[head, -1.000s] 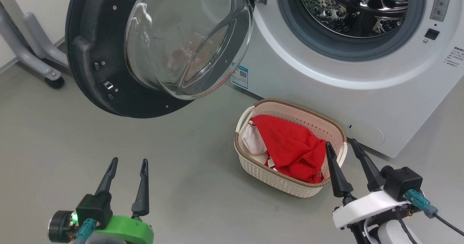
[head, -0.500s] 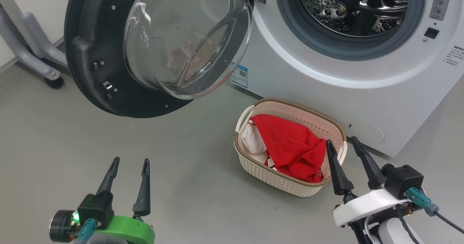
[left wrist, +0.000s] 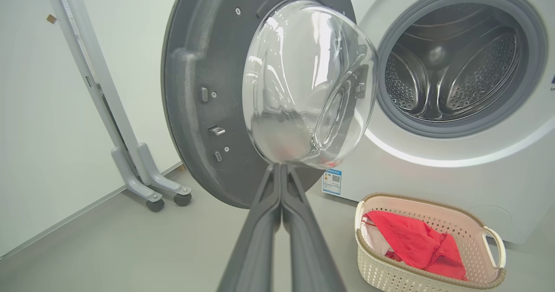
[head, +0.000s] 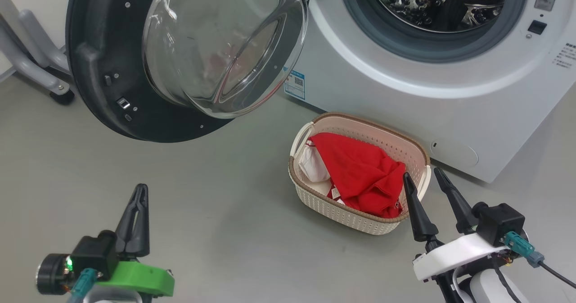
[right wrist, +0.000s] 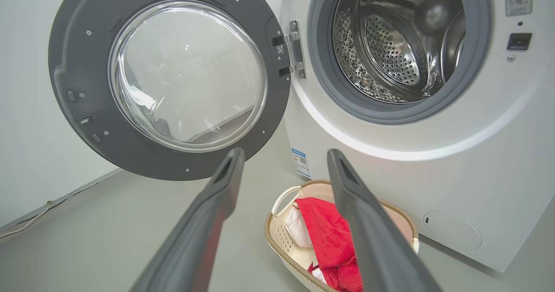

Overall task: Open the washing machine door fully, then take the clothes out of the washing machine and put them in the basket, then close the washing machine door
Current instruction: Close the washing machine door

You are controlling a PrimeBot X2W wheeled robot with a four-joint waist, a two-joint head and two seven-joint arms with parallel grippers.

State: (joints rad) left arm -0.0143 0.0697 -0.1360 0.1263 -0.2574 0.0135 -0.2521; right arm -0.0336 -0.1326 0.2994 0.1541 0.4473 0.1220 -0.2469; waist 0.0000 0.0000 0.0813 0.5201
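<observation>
Change: left gripper (head: 140, 190) fingers are now pressed together and empty; a second ago they stood apart. The right gripper (head: 422, 174) is the same, fingers spread and empty, over the basket (head: 360, 120) rim. Red and white clothes (head: 360, 172) lie in the basket on the floor (head: 225, 213), just before the washing machine (head: 405, 109). The washing machine door (head: 103, 91) is swung wide, ahead of the left gripper, leaving the drum (head: 432, 1) exposed. A wheeled stand (head: 40, 69) sits behind the door.

Your head view crops washing machine door (head: 90, 37) and drum (head: 432, 1) at top. Blue label (head: 294, 84) unreadable, too small. Red garment (head: 360, 172) hides most of white garment (head: 312, 168) in basket (head: 342, 213).
</observation>
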